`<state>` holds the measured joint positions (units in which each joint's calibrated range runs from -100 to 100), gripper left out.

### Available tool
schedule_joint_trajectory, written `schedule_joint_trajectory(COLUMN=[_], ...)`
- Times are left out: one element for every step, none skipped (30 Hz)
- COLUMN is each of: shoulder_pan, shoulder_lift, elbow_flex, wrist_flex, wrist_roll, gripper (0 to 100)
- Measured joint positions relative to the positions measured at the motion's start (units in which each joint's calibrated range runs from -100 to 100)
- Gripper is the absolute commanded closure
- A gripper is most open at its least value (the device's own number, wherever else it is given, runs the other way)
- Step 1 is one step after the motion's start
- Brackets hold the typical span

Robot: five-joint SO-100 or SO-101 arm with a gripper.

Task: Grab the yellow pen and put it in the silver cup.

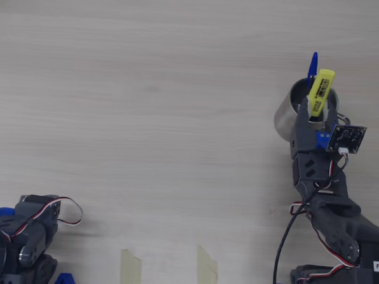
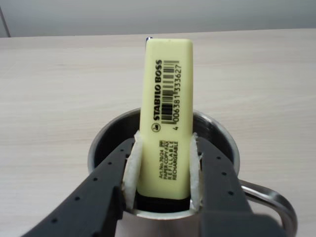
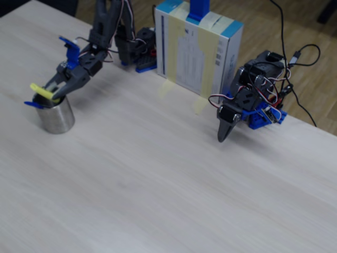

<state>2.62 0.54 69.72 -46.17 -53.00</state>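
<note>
- The yellow pen (image 2: 166, 118) had black writing on its side. In the wrist view it read "STABILO BOSS", with a barcode beside it and the number 4 006381 333627.
- Lower down, small print read "REFILLABLE" and "RECHARGEABLE". The tiny line next to those was too small to read surely.
- The gripper (image 2: 164, 177) pinched the pen near its lower end. The two white pads (image 2: 132, 170) pressed on the pen's left and right sides in the wrist view.
- The pen stood nearly upright between the jaws, and most of it stuck up above them.
- The pen's dark bottom end was just inside the mouth of the cup (image 2: 222, 136), near the closest part of the rim. I could not tell if it touched the cup.
- The cup was shiny, with a thin handle (image 2: 276, 202) at the lower right in the wrist view.
- In the overhead view the pen (image 1: 320, 91) leaned over the cup (image 1: 285, 112) at the far right of the table (image 1: 146, 114).
- A blue pen (image 1: 312, 66) poked out past the far rim of the cup.
- In the fixed view the cup (image 3: 57, 117) was at the far left, with the pen (image 3: 43, 91) tilted above it in the gripper (image 3: 52, 95).
- A second arm (image 3: 247, 105) rested at the right in the fixed view, next to a box (image 3: 197, 52) with tape on it.
</note>
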Motion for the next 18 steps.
schedule_joint_trajectory(shoulder_pan=[0.00,0.00,0.00,0.00,0.00,0.00,0.00,0.00,0.00,0.00,0.00,0.00,0.00,0.00,0.00,0.00,0.00,0.00], shoulder_lift=[0.00,0.00,0.00,0.00,0.00,0.00,0.00,0.00,0.00,0.00,0.00,0.00,0.00,0.00,0.00,0.00,0.00,0.00], elbow_flex=[0.00,0.00,0.00,0.00,0.00,0.00,0.00,0.00,0.00,0.00,0.00,0.00,0.00,0.00,0.00,0.00,0.00,0.00], wrist_flex=[0.00,0.00,0.00,0.00,0.00,0.00,0.00,0.00,0.00,0.00,0.00,0.00,0.00,0.00,0.00,0.00,0.00,0.00], wrist_roll=[0.00,0.00,0.00,0.00,0.00,0.00,0.00,0.00,0.00,0.00,0.00,0.00,0.00,0.00,0.00,0.00,0.00,0.00], gripper=[92,90,89,88,88,88,88,88,88,88,88,88,88,88,88,88,88,88])
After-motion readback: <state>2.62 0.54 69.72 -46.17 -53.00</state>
